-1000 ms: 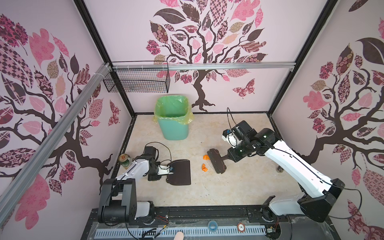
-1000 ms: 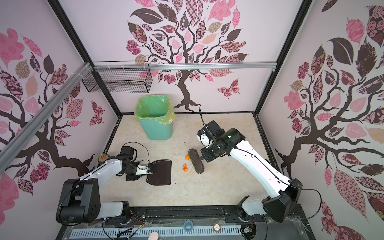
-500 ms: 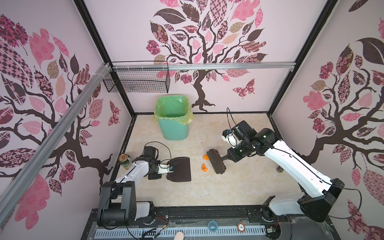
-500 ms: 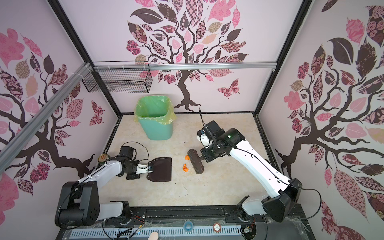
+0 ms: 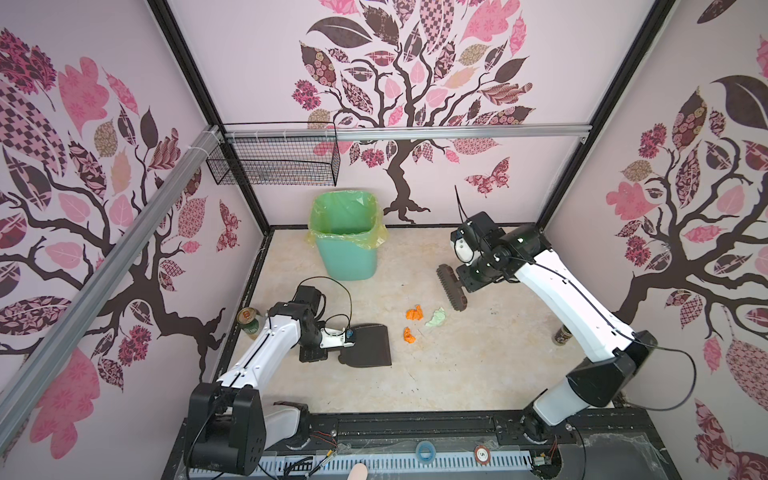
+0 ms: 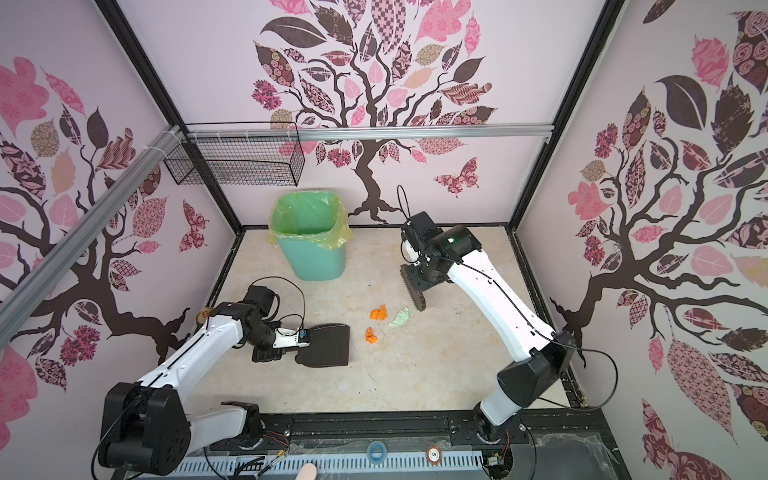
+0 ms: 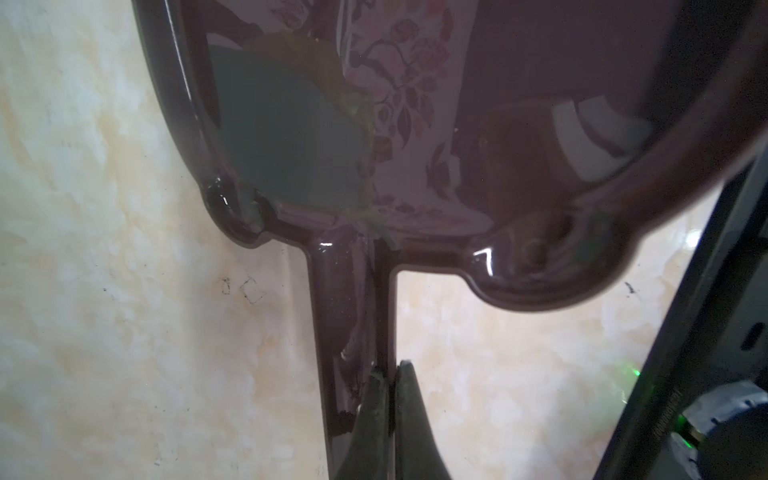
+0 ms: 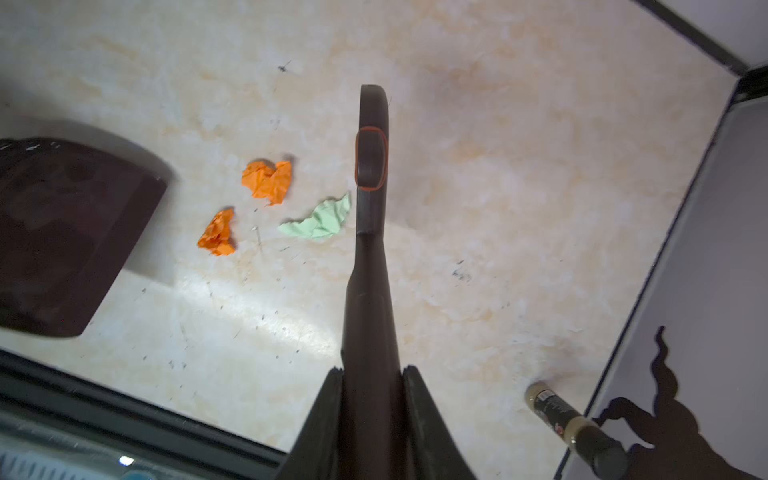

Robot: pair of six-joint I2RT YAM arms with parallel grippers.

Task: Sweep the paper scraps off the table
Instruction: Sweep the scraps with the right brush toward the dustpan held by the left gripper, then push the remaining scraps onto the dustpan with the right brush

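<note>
- Left wrist view: the left tool [image 7: 388, 374] is closed almost completely. Its two fingers pinch the thin edge of the handle [image 7: 353, 311] of the dark brown dustpan [image 7: 415, 124]. The cream marbled tabletop [image 7: 124, 291] lies beneath (the glossy pan mirrors the walls).
- Right wrist view: the right tool [image 8: 372, 374] is clamped on the stem of the dark brush [image 8: 371, 166], one finger on each side with no gap visible.
  - Three paper scraps [image 8: 268, 180] lie on the tabletop between the brush and the dustpan: two orange and one mint green.
  - The green scrap is nearest the brush, and the orange pair is nearer the dustpan. None touches the pan.
  - A dark can [image 8: 573, 428] stands by the wall edge.
- Both top views: the dustpan [image 5: 370, 345] sits left of centre with its front edge towards the scraps [image 5: 414, 312].
  - The brush [image 5: 451, 286] lies on the far side of the scraps, near them but apart (whether its bristles touch the tabletop cannot be told).
  - The green bin [image 6: 309, 249] stands at the back, well apart from the scraps.
</note>
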